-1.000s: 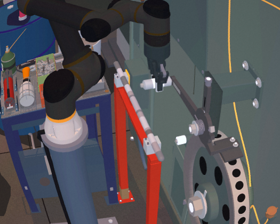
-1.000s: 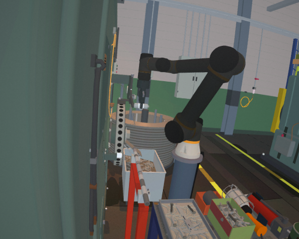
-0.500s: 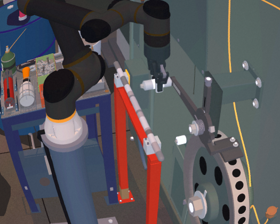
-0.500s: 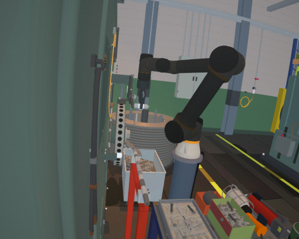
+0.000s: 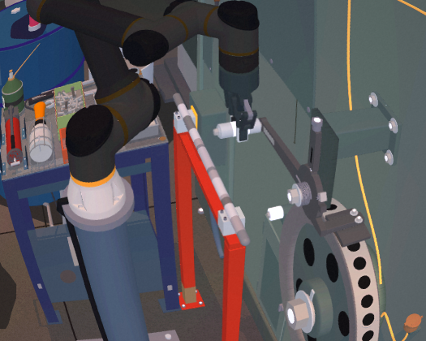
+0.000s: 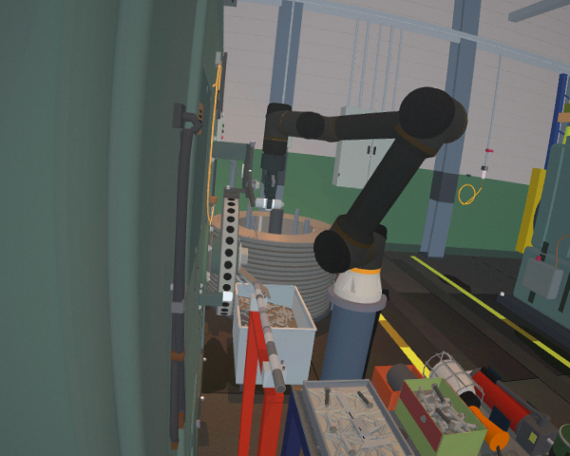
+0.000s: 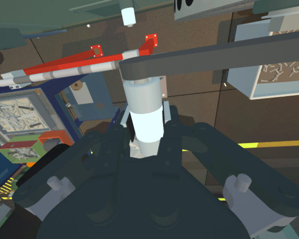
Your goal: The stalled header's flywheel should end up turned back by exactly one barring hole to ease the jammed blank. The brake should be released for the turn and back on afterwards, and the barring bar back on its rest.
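On the green header's side, the flywheel [image 5: 334,276] with its ring of barring holes sits low at the right. A dark brake shoe [image 5: 344,227] rests on its rim. The grey brake lever [image 5: 281,148] slopes up and left from its pivot [image 5: 300,195]. The lever's white handle [image 5: 233,129] [image 7: 144,115] is held in my closed gripper [image 5: 243,126] [image 6: 271,201]. The striped barring bar [image 5: 210,170] [image 6: 268,338] lies on the red rest [image 5: 204,227], slanting down.
The red rest stands just left of the lever. A blue bench [image 5: 82,162] with tools is behind my arm's pedestal [image 5: 107,260]. A white bin [image 6: 275,334] of parts and a wire coil [image 6: 280,255] sit on the floor below.
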You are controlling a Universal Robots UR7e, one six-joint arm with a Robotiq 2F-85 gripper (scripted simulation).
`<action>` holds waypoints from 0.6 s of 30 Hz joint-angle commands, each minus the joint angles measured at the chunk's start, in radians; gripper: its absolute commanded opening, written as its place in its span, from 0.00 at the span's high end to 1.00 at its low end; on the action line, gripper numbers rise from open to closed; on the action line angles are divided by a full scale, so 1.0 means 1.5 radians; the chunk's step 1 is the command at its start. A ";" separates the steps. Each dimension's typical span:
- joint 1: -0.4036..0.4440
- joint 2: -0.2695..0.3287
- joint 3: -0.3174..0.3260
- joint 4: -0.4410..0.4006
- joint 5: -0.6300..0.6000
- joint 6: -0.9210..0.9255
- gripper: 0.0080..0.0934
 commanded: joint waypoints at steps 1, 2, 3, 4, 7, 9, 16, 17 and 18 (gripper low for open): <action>0.000 0.003 0.004 0.003 -0.001 0.000 1.00; -0.001 0.003 0.005 0.003 -0.001 0.000 1.00; -0.001 0.003 0.005 0.002 -0.001 0.000 1.00; -0.001 0.003 0.005 0.002 -0.001 0.000 1.00; -0.001 0.003 0.006 0.001 -0.001 0.000 1.00; -0.001 0.003 0.006 0.001 -0.001 0.000 1.00; -0.001 0.004 0.008 -0.001 -0.001 0.000 1.00; -0.001 0.004 0.008 -0.002 -0.001 0.000 1.00; -0.001 0.004 0.008 -0.002 -0.001 -0.001 1.00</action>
